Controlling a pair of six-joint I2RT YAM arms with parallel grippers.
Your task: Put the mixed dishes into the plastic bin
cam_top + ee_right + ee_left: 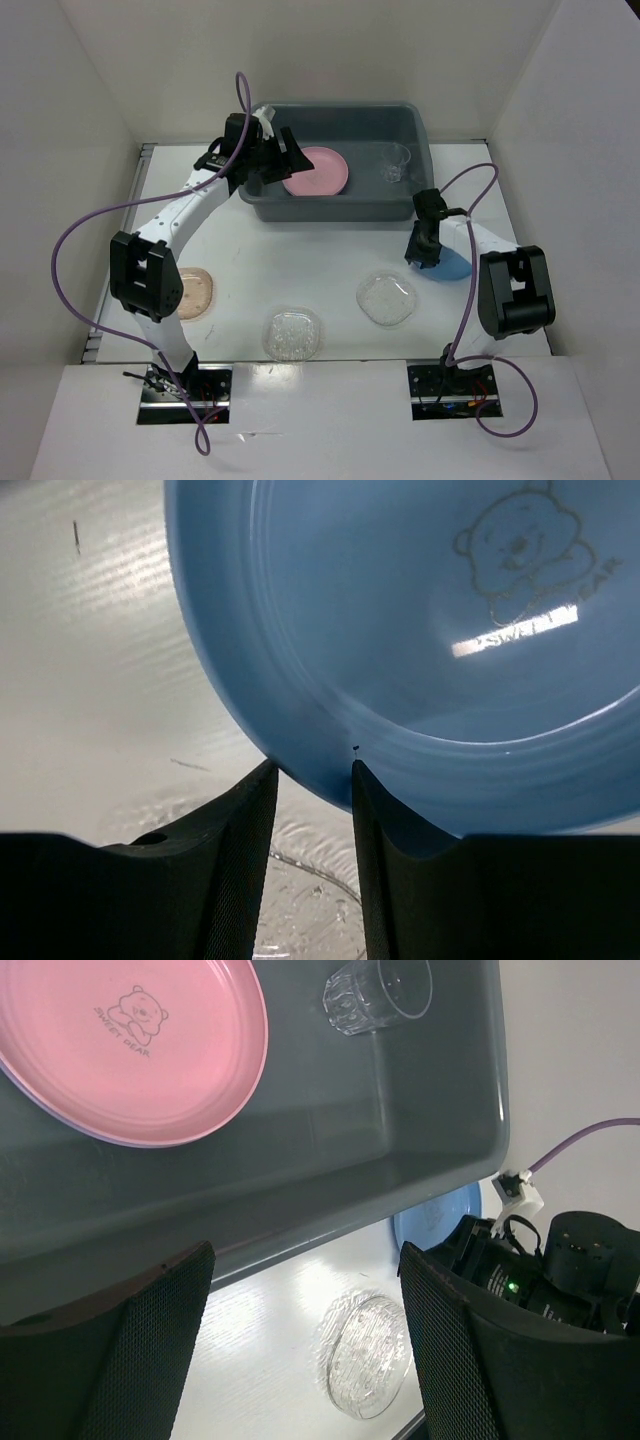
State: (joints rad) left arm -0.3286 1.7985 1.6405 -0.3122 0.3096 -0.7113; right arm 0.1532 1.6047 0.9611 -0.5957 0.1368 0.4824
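Note:
The grey-blue plastic bin [330, 208] [300, 1190] stands at the back of the table. In it lie a pink plate [318, 170] [130, 1050], with a lilac rim [55, 1112] showing under it, and a clear cup [395, 165] [375, 995]. My left gripper [272, 160] [305, 1350] hangs open and empty over the bin's front wall. My right gripper [423, 256] [310, 770] is part open at the near rim of the blue plate [456, 267] [400, 630] [435, 1222], to the right in front of the bin.
Two clear textured dishes [387, 298] [292, 334] lie on the white table, both in front of the bin. A peach plate [198, 292] sits partly under the left arm. White walls enclose the table on three sides.

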